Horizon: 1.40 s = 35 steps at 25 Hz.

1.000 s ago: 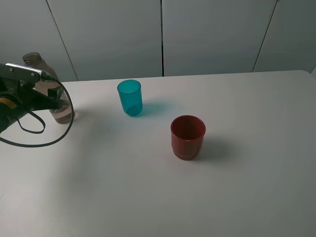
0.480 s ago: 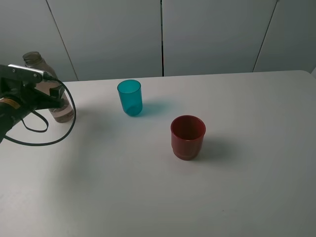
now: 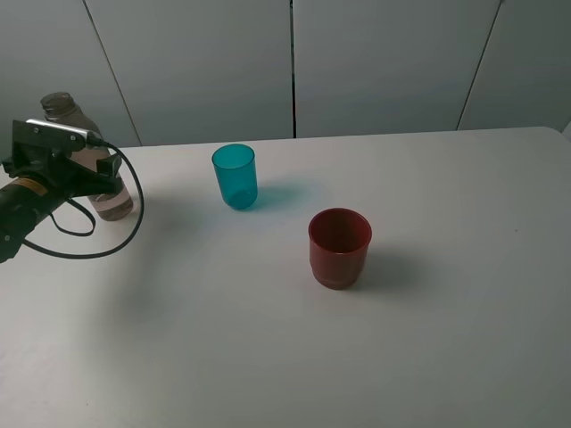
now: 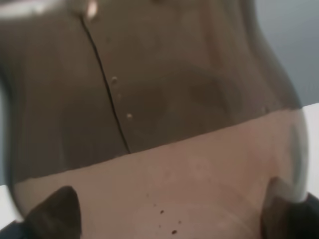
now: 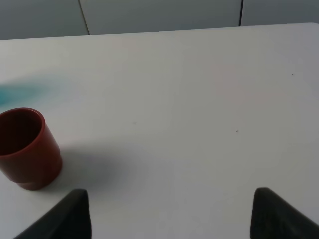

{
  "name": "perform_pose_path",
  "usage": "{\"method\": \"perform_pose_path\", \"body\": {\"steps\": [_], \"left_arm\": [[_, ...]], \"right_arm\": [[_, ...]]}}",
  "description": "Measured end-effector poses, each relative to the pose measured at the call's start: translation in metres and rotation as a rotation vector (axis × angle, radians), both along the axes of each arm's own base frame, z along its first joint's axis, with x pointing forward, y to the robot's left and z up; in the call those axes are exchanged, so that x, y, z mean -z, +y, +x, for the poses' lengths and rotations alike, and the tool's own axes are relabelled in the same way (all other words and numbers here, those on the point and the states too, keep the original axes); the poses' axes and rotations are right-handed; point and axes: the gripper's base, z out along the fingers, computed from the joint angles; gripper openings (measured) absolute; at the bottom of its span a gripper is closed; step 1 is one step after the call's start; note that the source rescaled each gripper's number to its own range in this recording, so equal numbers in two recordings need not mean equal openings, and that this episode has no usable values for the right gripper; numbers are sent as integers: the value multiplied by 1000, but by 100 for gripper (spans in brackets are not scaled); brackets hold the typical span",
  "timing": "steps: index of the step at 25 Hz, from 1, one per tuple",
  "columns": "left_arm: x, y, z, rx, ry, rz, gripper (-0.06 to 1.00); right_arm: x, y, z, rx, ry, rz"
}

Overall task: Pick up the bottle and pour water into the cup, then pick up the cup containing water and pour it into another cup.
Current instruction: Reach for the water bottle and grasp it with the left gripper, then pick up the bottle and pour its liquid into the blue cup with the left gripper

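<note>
- Bottle (image 3: 117, 204) stood upright near the far left corner of the table (image 3: 446, 348). The step in hand looked like the grasp before the first pour.
- Left gripper (image 3: 103, 183) was at the bottle's lower body with its jaws spread wide, one finger to each side. I could not tell whether either finger touched the plastic.
- To grasp well: close squarely across the body and low, as now placed, and gently, since slim plastic may flex or slip. Lift straight up before carrying, so the base does not drag and tip.
- The neck appeared uncapped, so I judged the bottle should stay upright until it is over the teal cup (image 3: 235, 176), which stood near the far edge, left of middle.
- Red cup (image 3: 339, 247) sat about mid-table, well apart from the teal cup.
- Only the left wrist view showed the table's far edge through the bottle's body, with droplets above it. The high view hid this behind the arm.
- Only the right wrist view showed the right gripper (image 5: 172, 219), spread and empty, near the red cup. The high view did not show it.
</note>
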Motion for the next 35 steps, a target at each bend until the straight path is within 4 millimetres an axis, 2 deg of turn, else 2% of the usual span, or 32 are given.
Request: {"method": "perform_pose_path", "body": {"steps": [11,12,13,14,15,16,17,35], "left_arm": [[1,0,0,4,2,0,99],[1,0,0,4,2,0,96],[1,0,0,4,2,0,79],[1,-1,0,7,2,1,50],[1,-1,0,9,3,-1,27],[1,-1,0,11,3,0,16],[1,-1,0,11,3,0,12],[0,-1,0,14,5,5,8]], "right_arm": [[0,0,0,0,0,0],[0,0,0,0,0,0],[0,0,0,0,0,0],[0,0,0,0,0,0],[0,0,0,0,0,0],[0,0,0,0,0,0],[0,0,0,0,0,0],[0,0,0,0,0,0]]}}
